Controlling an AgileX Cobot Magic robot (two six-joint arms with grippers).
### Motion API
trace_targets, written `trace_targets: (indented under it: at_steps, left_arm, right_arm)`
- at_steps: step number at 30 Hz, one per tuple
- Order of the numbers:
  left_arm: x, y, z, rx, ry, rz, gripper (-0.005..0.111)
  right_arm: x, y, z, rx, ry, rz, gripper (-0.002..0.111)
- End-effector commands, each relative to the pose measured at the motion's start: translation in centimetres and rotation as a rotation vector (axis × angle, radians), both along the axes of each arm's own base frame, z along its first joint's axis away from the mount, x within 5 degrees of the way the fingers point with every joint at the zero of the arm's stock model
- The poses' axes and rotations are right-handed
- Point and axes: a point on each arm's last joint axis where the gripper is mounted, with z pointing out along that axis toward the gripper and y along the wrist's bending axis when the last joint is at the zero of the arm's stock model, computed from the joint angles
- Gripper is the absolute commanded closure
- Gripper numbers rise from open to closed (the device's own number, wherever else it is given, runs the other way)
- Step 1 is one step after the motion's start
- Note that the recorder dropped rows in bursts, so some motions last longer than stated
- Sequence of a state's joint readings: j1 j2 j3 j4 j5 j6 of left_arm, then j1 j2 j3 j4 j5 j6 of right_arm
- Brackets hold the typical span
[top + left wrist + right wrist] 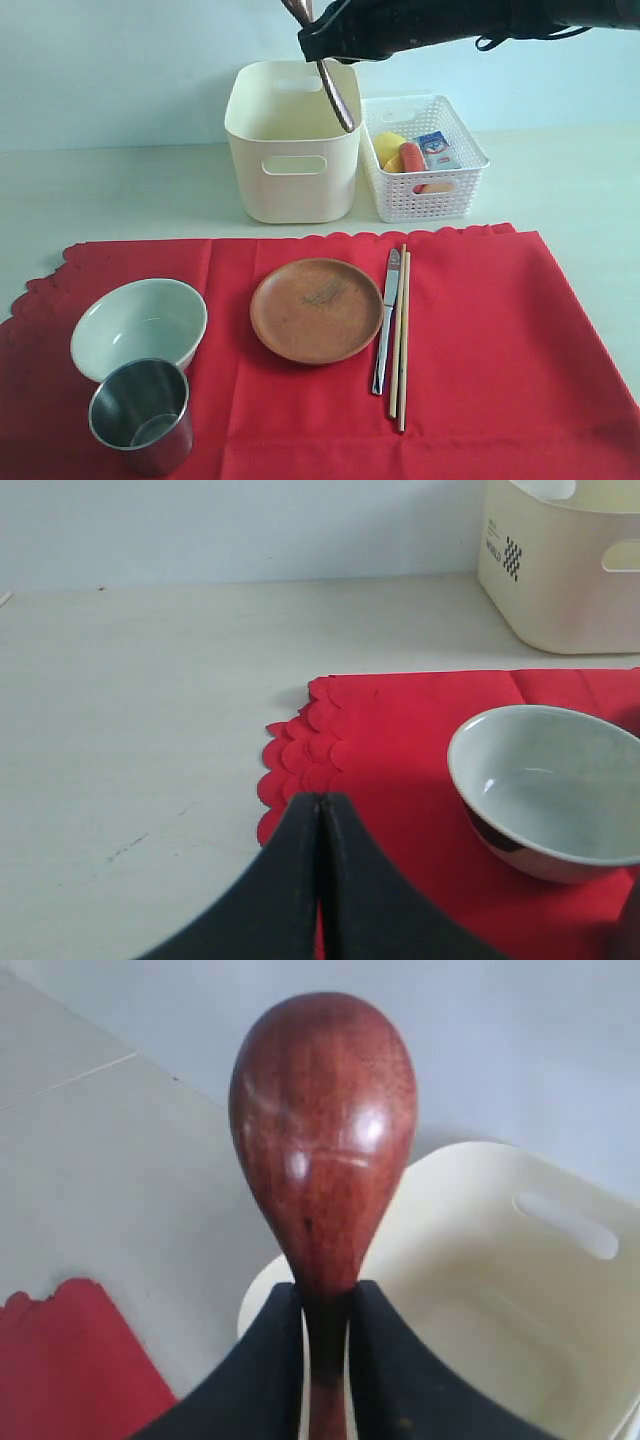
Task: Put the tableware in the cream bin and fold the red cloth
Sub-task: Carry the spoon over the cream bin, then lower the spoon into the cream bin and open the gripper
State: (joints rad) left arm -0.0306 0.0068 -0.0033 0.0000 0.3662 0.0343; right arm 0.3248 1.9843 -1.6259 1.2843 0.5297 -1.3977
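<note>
My right gripper is shut on the handle of a dark wooden spoon, holding it in the air above the open cream bin. In the right wrist view the spoon's bowl sticks out past the gripper over the bin's rim. On the red cloth lie a pale bowl, a steel cup, a brown plate, a knife and chopsticks. My left gripper is shut and empty, raised short of the cloth's scalloped corner and the bowl.
A white lattice basket with food items stands to the right of the cream bin. Bare pale table lies to the left of the cloth and behind it. The wall runs just behind both bins.
</note>
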Motion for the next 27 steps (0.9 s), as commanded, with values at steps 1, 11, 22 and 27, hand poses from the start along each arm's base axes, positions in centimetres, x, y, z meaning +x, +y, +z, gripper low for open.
trace_targets:
  at_steps: [1, 11, 22, 27]
  left_arm:
    - [0.0, 0.0, 0.0, -0.012, -0.011, -0.001, 0.107]
    - [0.0, 0.0, 0.0, -0.012, -0.011, -0.001, 0.107]
    - [0.0, 0.0, 0.0, -0.012, -0.011, -0.001, 0.107]
    - [0.0, 0.0, 0.0, -0.012, -0.011, -0.001, 0.107]
  right_arm:
    - [2.0, -1.0, -0.9, 0.081, -0.069, -0.023, 0.108]
    - [5.9, -1.5, -4.9, 0.168, -0.151, 0.097, 0.108]
    - [9.2, -0.9, -9.2, 0.18, -0.147, 0.106, 0.108]
    - [9.6, -1.0, -10.6, 0.167, -0.123, 0.079, 0.108]
